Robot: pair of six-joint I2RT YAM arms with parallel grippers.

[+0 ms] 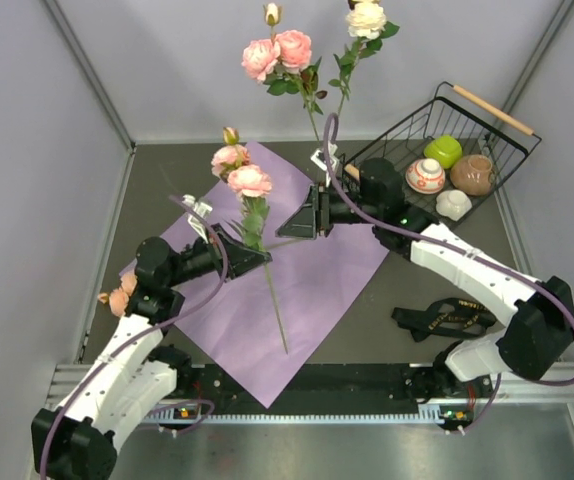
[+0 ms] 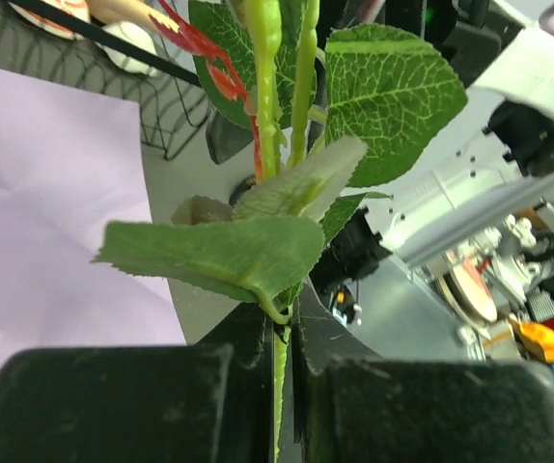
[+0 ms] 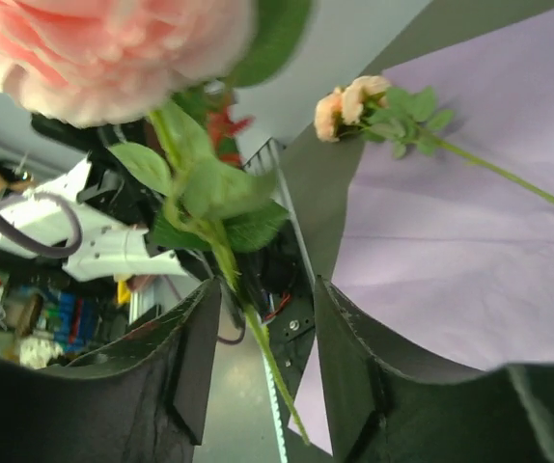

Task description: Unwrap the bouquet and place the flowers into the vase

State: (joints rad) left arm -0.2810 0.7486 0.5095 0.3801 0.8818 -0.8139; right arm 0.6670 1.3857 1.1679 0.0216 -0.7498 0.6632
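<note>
Surface: dark grey counter [image 1: 167, 175], enclosed on three sides by plain pale panels [image 1: 47, 150], with a metal rail along the near edge. A pink-lilac paper sheet [image 1: 337, 260] lies spread flat as a diamond over the centre.

Flowers: two tall stems stand upright at 12 o'clock, one with pink roses [image 1: 277, 55], one with a cream rose [image 1: 367, 18]. Their lower ends are hidden behind the right arm. A peach rose [image 1: 117, 298] lies at 9 o'clock beside the left arm. A pink rose spray [image 1: 250, 181] is lifted over the sheet, just left of centre, its bare stem pointing toward 6 o'clock.

Left claw [image 1: 258, 251]: closed on the spray's stem just below the leaves; the wrist view shows the stem pinched between both fingers.

Right claw [image 1: 299, 215]: jaws apart, just beside the spray on its 3 o'clock side. In its wrist view the stem crosses the gap between the fingers; contact cannot be told.

Other items: wire basket [image 1: 487, 140] at 2 o'clock holding small crockery; black ribbon [image 1: 445, 318] on bare counter at 4 o'clock.
</note>
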